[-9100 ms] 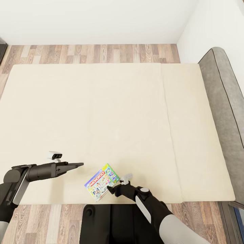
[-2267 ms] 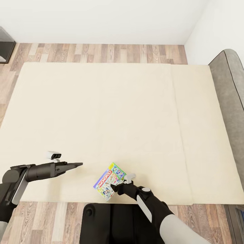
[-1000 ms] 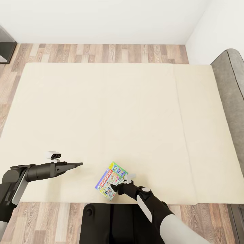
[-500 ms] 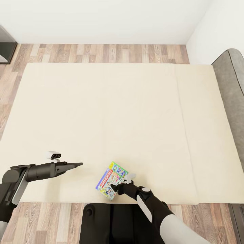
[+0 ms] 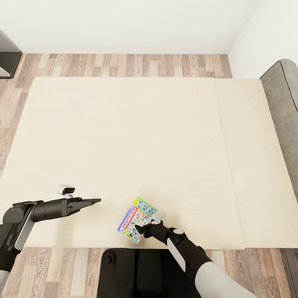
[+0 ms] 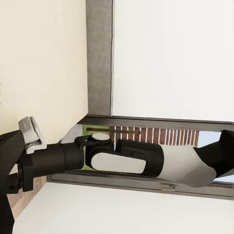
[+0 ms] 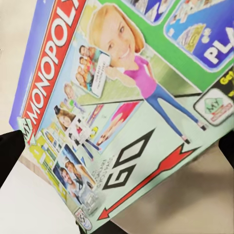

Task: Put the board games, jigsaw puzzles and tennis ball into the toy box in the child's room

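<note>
The green-white Monopoly board game (image 5: 135, 220) hangs tilted just above the bed (image 5: 136, 136) near its front edge, with my right gripper (image 5: 148, 222) shut on its near corner. The right wrist view shows the printed lid (image 7: 117, 107) close up, with dark fingertips (image 7: 10, 148) at its sides. My left gripper (image 5: 97, 201) hovers over the bed's front left. It is open, with nothing between its fingers. The toy box, table, jigsaw puzzles and tennis ball are out of view.
The grey headboard (image 5: 285, 103) runs along the bed's right side. Wood-plank floor (image 5: 124, 64) lies beyond the bed below a white wall. A dark cabinet corner (image 5: 6, 58) stands at the far left. My right arm (image 6: 126, 156) crosses the left wrist view in front of a window.
Over nine seconds the Monopoly box has risen from flat on the bed to tilted in my right gripper. The view has shifted, so the camera moved. The left arm is unchanged.
</note>
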Robot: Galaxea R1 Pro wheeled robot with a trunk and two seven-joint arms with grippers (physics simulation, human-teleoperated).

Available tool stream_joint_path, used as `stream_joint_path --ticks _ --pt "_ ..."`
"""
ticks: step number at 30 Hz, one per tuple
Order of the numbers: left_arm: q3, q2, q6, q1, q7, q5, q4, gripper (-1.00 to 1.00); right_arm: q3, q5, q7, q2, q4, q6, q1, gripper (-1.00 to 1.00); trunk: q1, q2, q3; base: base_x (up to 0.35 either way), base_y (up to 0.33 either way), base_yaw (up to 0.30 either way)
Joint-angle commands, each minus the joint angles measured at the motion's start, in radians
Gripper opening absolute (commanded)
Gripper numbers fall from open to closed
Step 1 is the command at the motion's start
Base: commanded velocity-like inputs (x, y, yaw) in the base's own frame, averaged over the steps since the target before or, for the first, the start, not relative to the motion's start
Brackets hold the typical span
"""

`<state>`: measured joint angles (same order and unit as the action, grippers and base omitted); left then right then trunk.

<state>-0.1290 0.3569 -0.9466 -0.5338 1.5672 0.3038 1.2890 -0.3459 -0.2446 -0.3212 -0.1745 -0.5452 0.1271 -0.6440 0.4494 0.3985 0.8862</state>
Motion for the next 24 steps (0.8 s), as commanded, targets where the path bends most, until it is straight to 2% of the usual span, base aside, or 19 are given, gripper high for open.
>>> stream_joint_path --ticks 1,24 --pt "0.0 0.0 -0.011 0.0 0.004 0.0 0.0 1.0 -0.001 -0.008 -0.001 0.0 -0.001 0.006 0.0 1.0 0.001 0.002 0.001 0.0 0.047 0.0" --pt "0.0 0.001 -0.011 0.0 0.004 0.001 -0.003 1.0 0.001 -0.009 0.001 0.0 -0.004 0.014 -0.002 1.0 0.001 0.002 0.001 0.0 0.024 0.0"
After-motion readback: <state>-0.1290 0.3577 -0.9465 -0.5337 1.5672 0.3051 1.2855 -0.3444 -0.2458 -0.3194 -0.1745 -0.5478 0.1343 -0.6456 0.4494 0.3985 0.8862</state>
